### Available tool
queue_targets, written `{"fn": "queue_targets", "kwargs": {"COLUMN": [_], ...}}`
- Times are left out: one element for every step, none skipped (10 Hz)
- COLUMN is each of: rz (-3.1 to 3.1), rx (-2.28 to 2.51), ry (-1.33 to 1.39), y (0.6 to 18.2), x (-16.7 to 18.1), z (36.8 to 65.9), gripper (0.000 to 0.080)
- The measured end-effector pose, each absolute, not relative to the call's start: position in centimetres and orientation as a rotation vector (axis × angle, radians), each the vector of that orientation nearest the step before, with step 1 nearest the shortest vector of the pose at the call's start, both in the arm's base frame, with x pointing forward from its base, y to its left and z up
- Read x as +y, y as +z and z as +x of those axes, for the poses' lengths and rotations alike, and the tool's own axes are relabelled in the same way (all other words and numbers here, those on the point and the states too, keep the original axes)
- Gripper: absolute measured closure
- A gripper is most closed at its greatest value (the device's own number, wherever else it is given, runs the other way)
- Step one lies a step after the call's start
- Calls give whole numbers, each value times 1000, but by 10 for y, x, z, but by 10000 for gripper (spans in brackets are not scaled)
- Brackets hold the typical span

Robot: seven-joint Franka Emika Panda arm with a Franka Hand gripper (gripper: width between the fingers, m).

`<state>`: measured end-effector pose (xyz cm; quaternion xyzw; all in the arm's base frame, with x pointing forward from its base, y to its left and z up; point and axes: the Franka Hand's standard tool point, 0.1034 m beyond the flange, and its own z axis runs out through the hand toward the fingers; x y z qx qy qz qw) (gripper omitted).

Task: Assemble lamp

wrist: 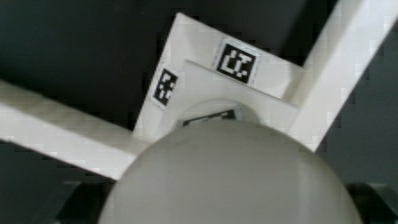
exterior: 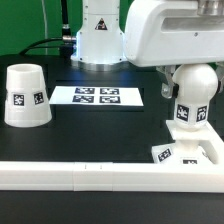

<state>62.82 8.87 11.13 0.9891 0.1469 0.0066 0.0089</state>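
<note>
bulb upright on square base, at exterior view's right, just behind long white rail; whether neck fully seated, cannot tell; shade stands alone on dark surface at exterior view's left, well apart; marker board between; pincer right over bulb head; pinching it, fingers at its sides; judgement: parts light, rigid, smooth plastic; round head slippery under pads; better hold low on neck; shade across its wall
</note>
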Motion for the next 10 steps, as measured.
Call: {"fn": "queue_targets", "kwargs": {"rz": [3145,3180,3189,3185,3172,3154,3129,3098,3063,3015], "rx": [300,86,-80,-208,-385,-513,-651,-790,-914,-1068], "ry": [17,12,8,4,-2,-7,-14,-26,-39,-47], "y": [111,111,111,111,111,111,111,110,110,109], "x": [86,85,85,85,86,86,87,87,89,90], "z": [628,628,628,628,628,628,628,627,626,626], "gripper": [223,223,223,223,223,223,223,223,223,223]}}
